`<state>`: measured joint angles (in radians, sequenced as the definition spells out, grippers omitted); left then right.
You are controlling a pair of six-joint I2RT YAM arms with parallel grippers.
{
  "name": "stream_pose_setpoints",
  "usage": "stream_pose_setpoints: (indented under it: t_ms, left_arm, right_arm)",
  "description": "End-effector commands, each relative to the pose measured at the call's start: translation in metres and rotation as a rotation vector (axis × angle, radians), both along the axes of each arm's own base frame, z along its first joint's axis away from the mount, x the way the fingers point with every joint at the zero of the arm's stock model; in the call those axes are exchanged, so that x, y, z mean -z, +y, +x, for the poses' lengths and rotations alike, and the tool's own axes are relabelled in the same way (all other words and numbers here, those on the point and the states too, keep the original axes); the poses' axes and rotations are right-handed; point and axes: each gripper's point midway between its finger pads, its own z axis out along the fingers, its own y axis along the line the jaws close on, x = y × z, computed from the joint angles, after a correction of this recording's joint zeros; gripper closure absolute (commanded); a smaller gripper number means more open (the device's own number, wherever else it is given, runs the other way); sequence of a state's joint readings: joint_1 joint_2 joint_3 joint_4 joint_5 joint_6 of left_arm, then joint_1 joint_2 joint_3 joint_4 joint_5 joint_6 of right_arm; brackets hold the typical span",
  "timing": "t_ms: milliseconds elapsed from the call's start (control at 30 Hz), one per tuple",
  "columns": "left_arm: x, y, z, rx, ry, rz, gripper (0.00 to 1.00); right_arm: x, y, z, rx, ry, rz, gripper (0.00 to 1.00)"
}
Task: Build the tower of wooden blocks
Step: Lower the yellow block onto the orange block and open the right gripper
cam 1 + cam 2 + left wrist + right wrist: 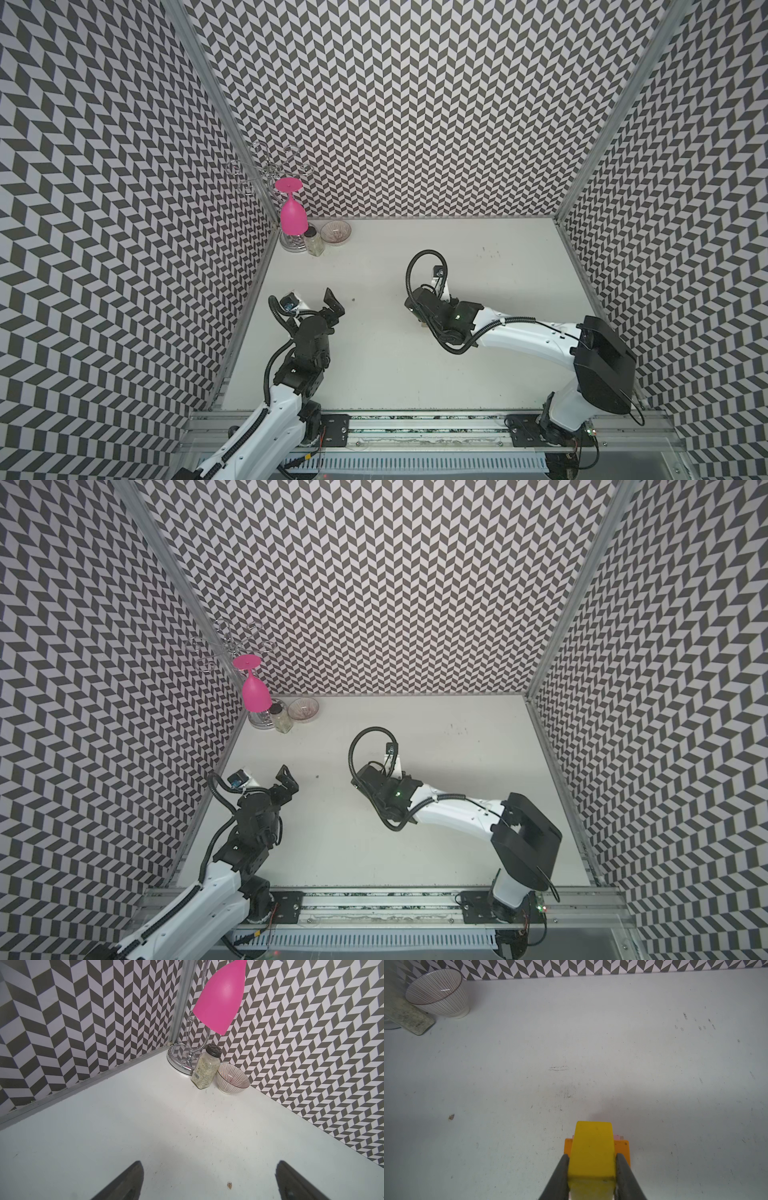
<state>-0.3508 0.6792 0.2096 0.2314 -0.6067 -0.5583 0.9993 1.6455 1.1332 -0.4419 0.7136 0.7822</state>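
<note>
Your right gripper point(592, 1155) clamps the yellow block point(591, 1140), directly above an orange block point(625, 1148); your left gripper point(209, 1163) hangs wide open over the white table point(145, 1126).

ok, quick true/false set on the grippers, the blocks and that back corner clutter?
1. The right gripper has its fingers shut on the yellow block. True.
2. The left gripper holds a block. False: it is open, with nothing between its fingers.
3. An orange block sits under the yellow block. True.
4. The pink goblet stands upright on the table. False: it hangs upside down from the chrome rack.
5. The spice jar is inside the bowl. False: it stands beside the bowl.
</note>
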Motion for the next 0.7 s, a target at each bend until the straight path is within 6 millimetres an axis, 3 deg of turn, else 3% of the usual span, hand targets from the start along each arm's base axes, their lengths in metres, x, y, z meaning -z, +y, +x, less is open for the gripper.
stream_pose_setpoints:
  t_ms: [0, 667]
  left_arm:
    - [-0.0015, 0.0014, -0.0009, -0.003, -0.018, -0.007, 0.01]
    - [-0.0013, 0.0003, -0.0005, 0.003, -0.017, -0.008, 0.01]
  right_arm:
    - [-0.0046, 0.0016, 0.0079, 0.016, -0.019, 0.025, 0.96]
    - [-0.0005, 0.0038, 0.0109, 0.002, -0.011, 0.031, 0.85]
